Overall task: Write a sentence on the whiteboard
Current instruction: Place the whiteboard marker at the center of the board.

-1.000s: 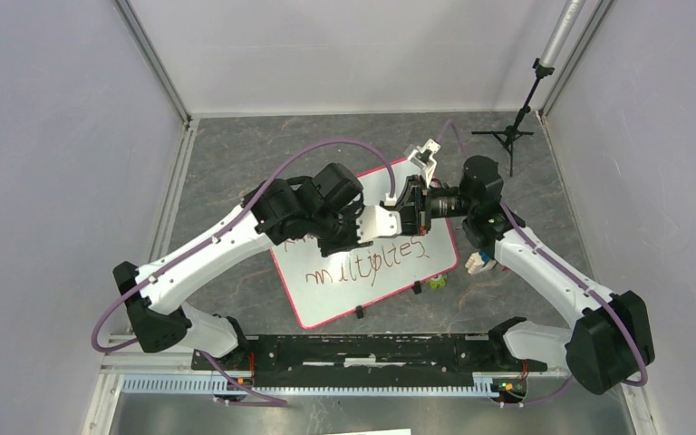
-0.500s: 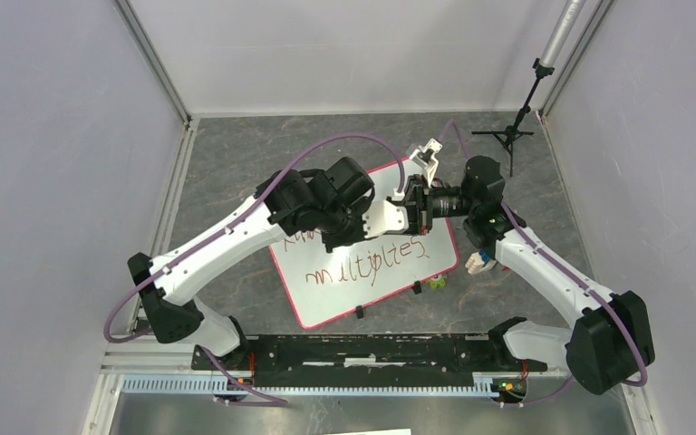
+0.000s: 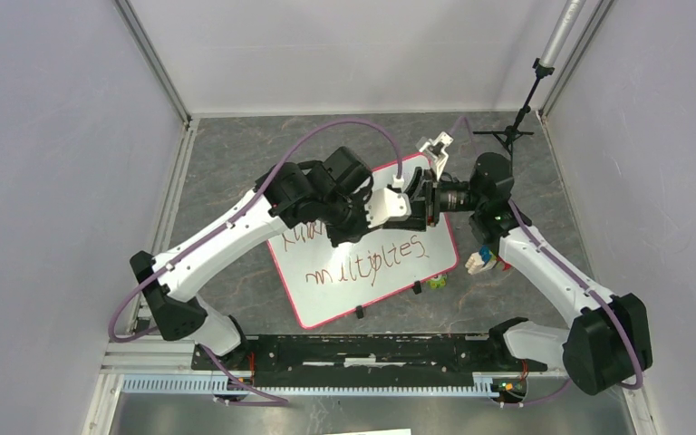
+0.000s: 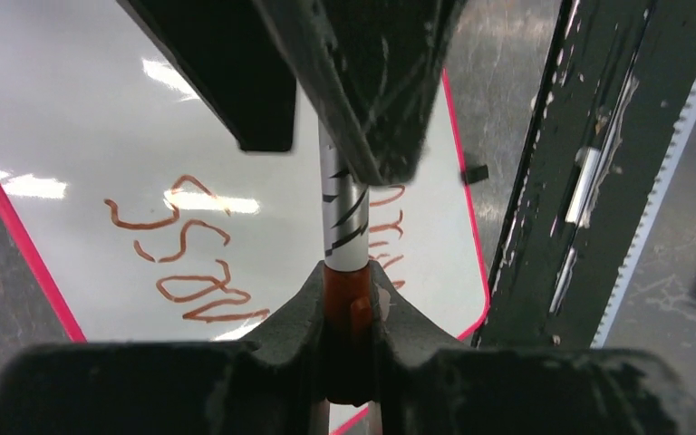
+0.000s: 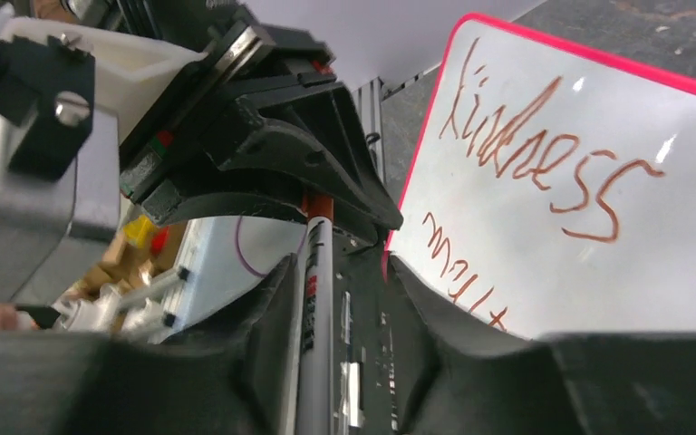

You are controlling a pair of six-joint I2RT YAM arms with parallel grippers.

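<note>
The whiteboard [image 3: 326,301] lies tilted at the centre of the overhead view, with the sentence [image 3: 367,265] across it in two lines. Above its upper-right corner hangs the marker [image 4: 344,213]. The left gripper [image 4: 347,285] is clamped on its reddish end and the right gripper [image 5: 335,281] is letting go of its barrel.

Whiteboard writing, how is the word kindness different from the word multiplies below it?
The word kindness is the line farther from the clips on the whiteboard. The word multiplies runs nearer them. From the top camera, kindness is mostly covered by the left arm, while multiplies shows in full. Both are thin reddish-brown handwriting on the same board.
</note>
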